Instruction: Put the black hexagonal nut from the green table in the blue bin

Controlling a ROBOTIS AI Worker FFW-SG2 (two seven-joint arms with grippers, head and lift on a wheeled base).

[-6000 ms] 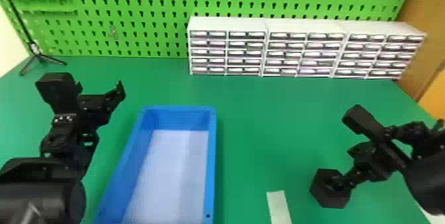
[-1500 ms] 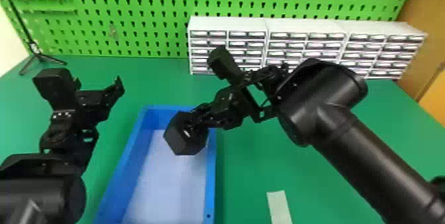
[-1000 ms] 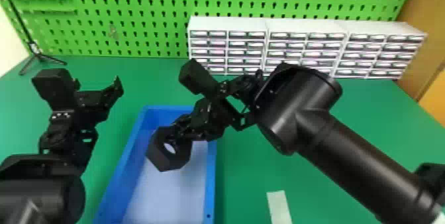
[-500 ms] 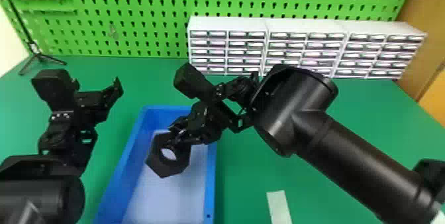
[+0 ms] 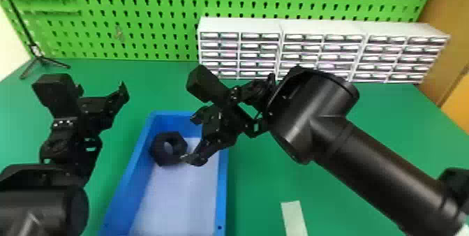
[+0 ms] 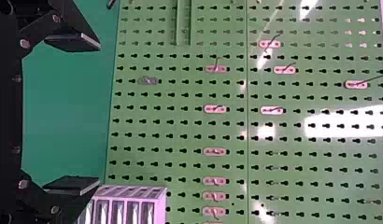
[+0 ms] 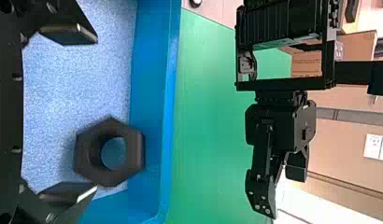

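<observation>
My right gripper (image 5: 195, 137) is over the blue bin (image 5: 223, 197) in the head view, its fingers spread wide. The black hexagonal nut (image 5: 161, 148) lies inside the bin near its far left corner, close to one fingertip. In the right wrist view, the nut (image 7: 136, 149) is by the wall of the bin (image 7: 154, 93), outside the gap of the open right gripper (image 7: 82, 114). My left gripper (image 5: 101, 88) stands parked left of the bin, above the table; in its own wrist view the left gripper (image 6: 87, 114) is open with nothing between its fingers.
White drawer units (image 5: 240, 26) stand at the back of the green table (image 5: 393, 146), before a green pegboard (image 5: 157, 19). A pale strip (image 5: 294, 218) lies right of the bin, and a thin black stand (image 5: 43, 62) is at the far left.
The right arm came from the right side of the table to the bin with the nut. Since half a second ago its fingers have opened, and the nut has dropped away leftward into the bin.
</observation>
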